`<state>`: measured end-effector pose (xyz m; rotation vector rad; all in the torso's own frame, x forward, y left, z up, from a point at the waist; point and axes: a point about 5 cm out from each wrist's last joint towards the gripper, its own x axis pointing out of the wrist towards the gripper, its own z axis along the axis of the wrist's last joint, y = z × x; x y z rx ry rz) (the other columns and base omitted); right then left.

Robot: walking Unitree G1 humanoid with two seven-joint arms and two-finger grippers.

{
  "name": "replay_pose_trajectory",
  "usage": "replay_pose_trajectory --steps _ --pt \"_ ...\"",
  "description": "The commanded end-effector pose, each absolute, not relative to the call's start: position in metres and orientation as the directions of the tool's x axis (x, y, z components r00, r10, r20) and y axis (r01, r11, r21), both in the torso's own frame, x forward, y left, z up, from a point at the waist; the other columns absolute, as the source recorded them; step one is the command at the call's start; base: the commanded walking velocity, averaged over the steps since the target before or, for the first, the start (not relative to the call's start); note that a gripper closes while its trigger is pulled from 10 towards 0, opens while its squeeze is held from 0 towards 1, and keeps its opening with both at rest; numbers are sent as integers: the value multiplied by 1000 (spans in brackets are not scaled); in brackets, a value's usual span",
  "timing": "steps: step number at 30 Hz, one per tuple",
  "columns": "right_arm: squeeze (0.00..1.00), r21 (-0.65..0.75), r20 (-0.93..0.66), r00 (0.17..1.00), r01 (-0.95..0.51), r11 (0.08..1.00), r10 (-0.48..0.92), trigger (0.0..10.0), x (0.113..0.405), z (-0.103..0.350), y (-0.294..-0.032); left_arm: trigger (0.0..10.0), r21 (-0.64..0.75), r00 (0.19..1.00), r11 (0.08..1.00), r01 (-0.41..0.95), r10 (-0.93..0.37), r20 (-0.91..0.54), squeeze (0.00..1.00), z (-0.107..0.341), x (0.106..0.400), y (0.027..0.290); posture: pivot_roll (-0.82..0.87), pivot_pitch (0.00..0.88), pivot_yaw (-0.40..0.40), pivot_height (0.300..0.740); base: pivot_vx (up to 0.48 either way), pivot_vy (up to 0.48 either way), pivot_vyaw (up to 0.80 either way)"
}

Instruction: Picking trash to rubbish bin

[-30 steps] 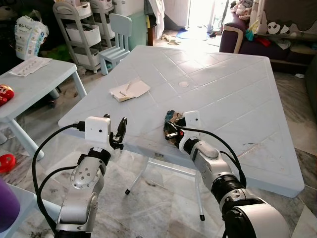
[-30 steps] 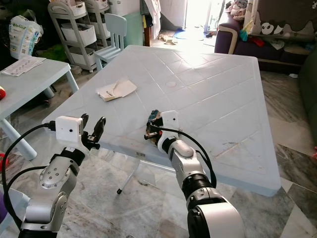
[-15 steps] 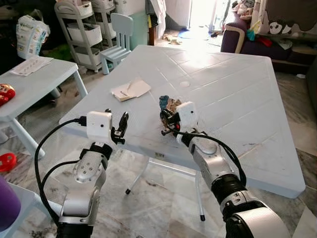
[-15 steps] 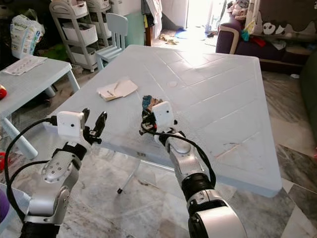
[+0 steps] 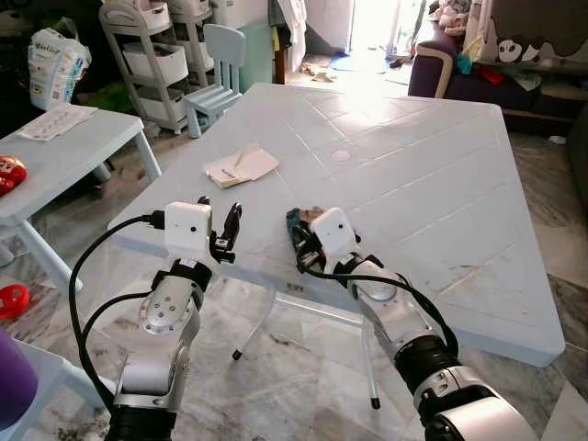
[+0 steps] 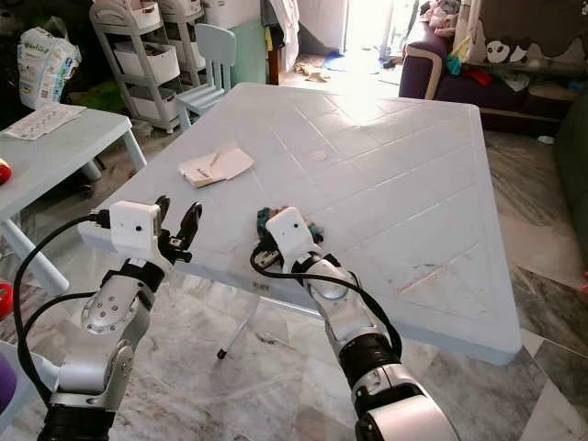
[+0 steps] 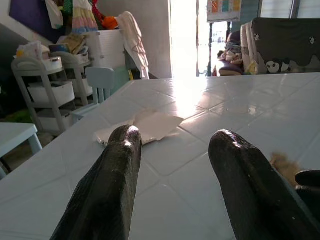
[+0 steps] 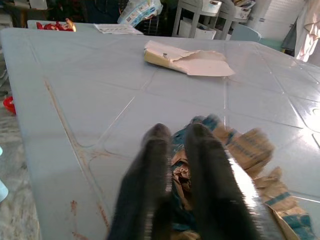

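A crumpled brown and blue wrapper (image 8: 245, 150) is pinched in my right gripper (image 8: 177, 170), whose fingers are shut on it. In the left eye view this gripper (image 5: 301, 246) holds the wrapper (image 5: 294, 220) just over the pale blue table (image 5: 413, 156), near its front edge. My left gripper (image 5: 219, 234) hovers open at the table's front left corner, a hand's width left of the wrapper. Its two black fingers (image 7: 115, 170) stand apart with nothing between them. A flat torn piece of beige paper (image 5: 241, 166) lies farther back on the table.
A low pale side table (image 5: 64, 147) with a sheet of paper stands to my left, a red toy (image 5: 9, 170) at its edge. Behind are a grey shelf cart (image 5: 147, 46), a small chair (image 5: 220, 64) and a dark sofa (image 5: 496, 64). Marble floor lies below.
My right gripper lifted the wrapper off the table. The left gripper rose slightly and stays open.
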<state>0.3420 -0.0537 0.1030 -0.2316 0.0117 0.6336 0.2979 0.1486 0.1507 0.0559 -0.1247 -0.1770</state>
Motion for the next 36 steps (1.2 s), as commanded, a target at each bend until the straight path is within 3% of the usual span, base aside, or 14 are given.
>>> replay_pose_trajectory --steps 1,20,31,36 --pt "1000 -235 -85 806 -587 774 586 10000 342 105 -53 10000 75 977 983 165 -174 126 0 153 301 150 -29 0 14 740 0 0 0" --pt "1000 -302 -214 803 -596 744 556 10000 341 92 -60 10000 74 977 984 165 -173 126 0 152 301 151 -29 0 15 740 0 0 0" --pt "1000 -369 -118 832 -544 754 542 10000 347 112 -59 10000 72 977 984 165 -173 124 0 152 301 150 -31 0 16 740 0 0 0" --pt "1000 -386 -177 845 -532 754 505 10000 348 105 -63 10000 70 977 984 166 -174 124 0 152 302 149 -33 0 14 740 0 0 0"
